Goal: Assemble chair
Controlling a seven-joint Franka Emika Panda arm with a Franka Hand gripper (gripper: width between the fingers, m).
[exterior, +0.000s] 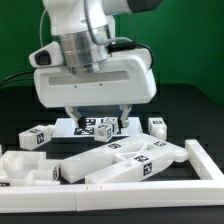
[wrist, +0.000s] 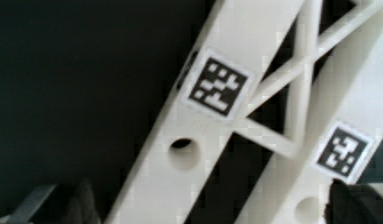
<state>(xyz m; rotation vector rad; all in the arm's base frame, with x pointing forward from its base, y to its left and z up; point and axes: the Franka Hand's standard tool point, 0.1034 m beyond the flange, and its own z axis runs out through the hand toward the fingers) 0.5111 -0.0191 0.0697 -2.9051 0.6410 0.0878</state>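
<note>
The gripper point(exterior: 100, 117) hangs at mid-frame in the exterior view, its jaws spread wide and holding nothing, just above the chair parts strewn across the lower half. The wrist view is filled by a frame point(wrist: 170, 165): a white side bar with a round hole, thin diagonal struts and two tags, lying on the dark table point(wrist: 72, 90). It is probably the long part point(exterior: 112, 160) at lower centre of the exterior view, though the arm's bulk hides what lies right under the fingers, so that match is a guess. The main risk is where the fingers come down. The frame runs at a slant in the wrist view, so jaws closing across it off-square could swing it round instead of clamping it. A finger landing on a strut or on the bar's top face would press the part into the table or skid it aside. The parts also lie crowded: a block point(exterior: 35, 138) at left, a small piece point(exterior: 158, 126) at right and the rail point(exterior: 160, 186) along the bottom edge. A shoved frame could therefore knock a neighbour or wedge against the rail.
</note>
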